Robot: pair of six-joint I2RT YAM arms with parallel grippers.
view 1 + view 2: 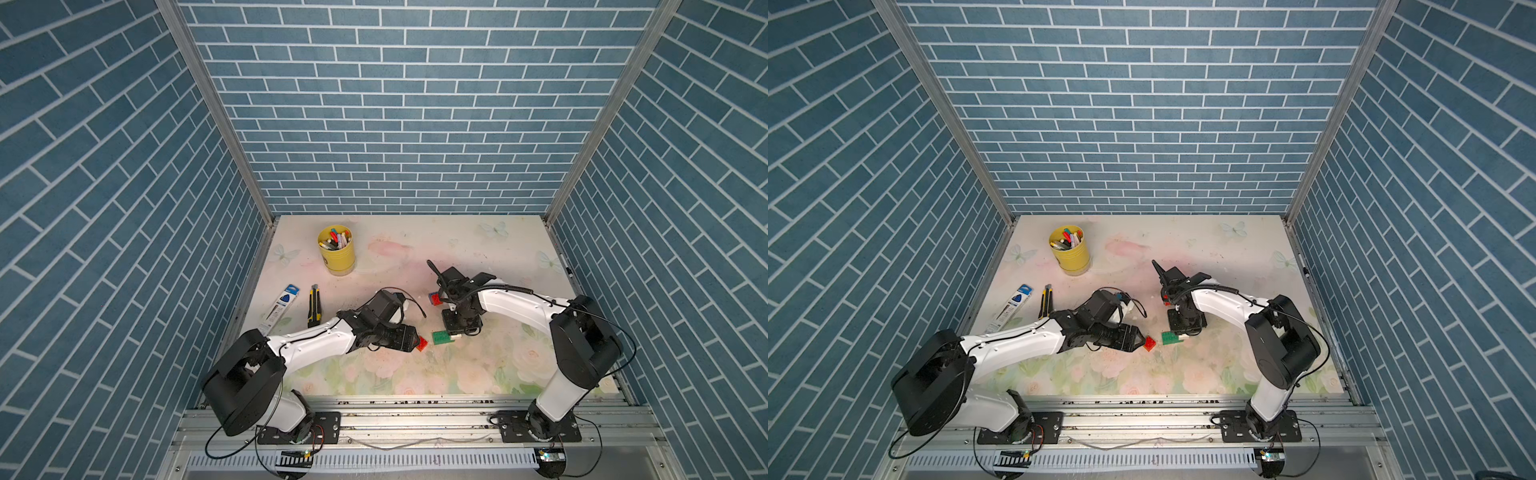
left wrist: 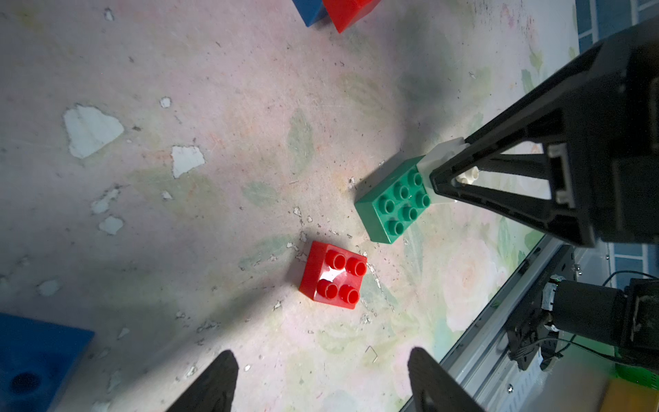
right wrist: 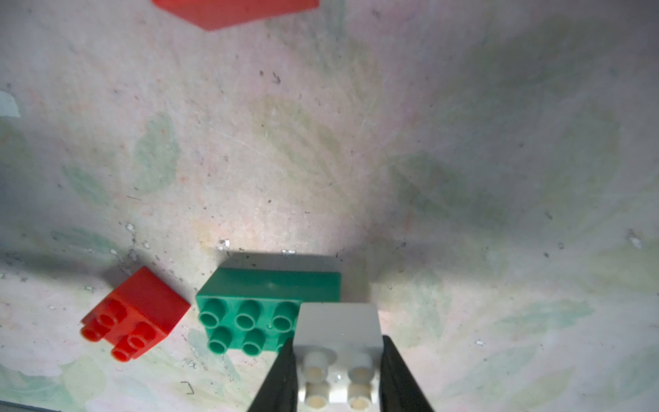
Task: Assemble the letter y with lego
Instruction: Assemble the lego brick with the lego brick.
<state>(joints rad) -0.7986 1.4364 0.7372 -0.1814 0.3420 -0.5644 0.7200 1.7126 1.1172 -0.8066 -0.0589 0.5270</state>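
My right gripper (image 3: 338, 360) is shut on a white lego brick (image 3: 338, 331), whose edge overlaps one end of the green brick (image 3: 249, 306) on the mat. In both top views the right gripper (image 1: 454, 329) points straight down at that white brick (image 1: 1185, 337). A loose red brick (image 2: 333, 274) lies studs up just left of the green brick (image 1: 440, 336). My left gripper (image 2: 322, 364) is open, with the red brick (image 1: 422, 343) just ahead of its fingertips, not between them. A joined red and blue pair (image 1: 434, 298) sits behind. Another blue brick (image 2: 35, 360) lies near my left wrist.
A yellow cup of markers (image 1: 337, 253) stands at the back left. A yellow utility knife (image 1: 312, 305) and a pen package (image 1: 282, 307) lie behind my left arm. The metal rail (image 1: 415, 409) runs along the front edge of the mat.
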